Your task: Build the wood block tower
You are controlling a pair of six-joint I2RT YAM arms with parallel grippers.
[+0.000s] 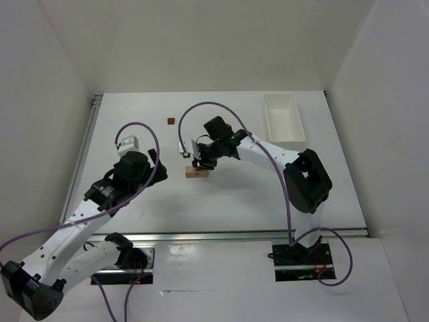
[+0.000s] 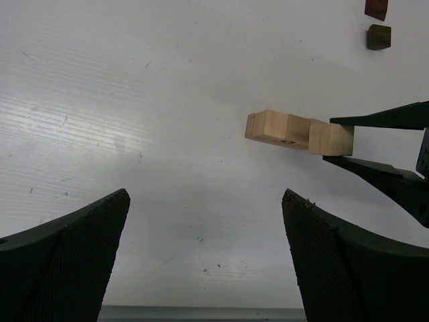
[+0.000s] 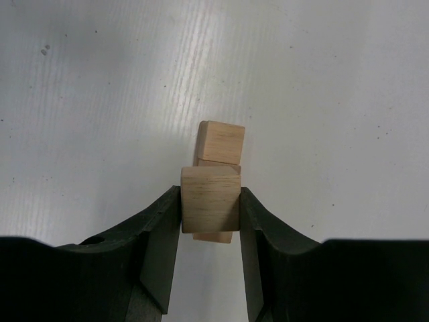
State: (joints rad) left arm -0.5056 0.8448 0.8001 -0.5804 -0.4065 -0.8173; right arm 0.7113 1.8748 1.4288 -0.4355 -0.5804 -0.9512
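The right gripper's point(image 3: 210, 194) black fingers point(image 3: 161, 235) fill the bottom of the right wrist view. They are drawn partway in and clamped on the two side faces of a pale block point(image 3: 210, 206). Just beyond it lies a second pale piece point(image 3: 221, 142), and the edge of another shows below the held one. This view does not show whether they touch.

The left wrist view sees the same group side-on. There the held block hangs above a longer pale piece point(image 2: 275, 127) lying on the table point(image 2: 134, 100), with the right gripper reaching in from the right. Only this view shows both small dark blocks, a dark brown block point(image 2: 379, 37) and a reddish-brown block point(image 2: 376, 8), well apart from the pale ones at the far right. The left gripper point(image 2: 206, 194) frames the bottom of this view, spread fully wide and holding nothing.

From above, the wood block tower point(image 1: 194, 172) is a small low cluster near the middle of the table, under the right gripper. The white tray point(image 1: 281, 134) sits at the far right, and one dark block lies a little left of centre.
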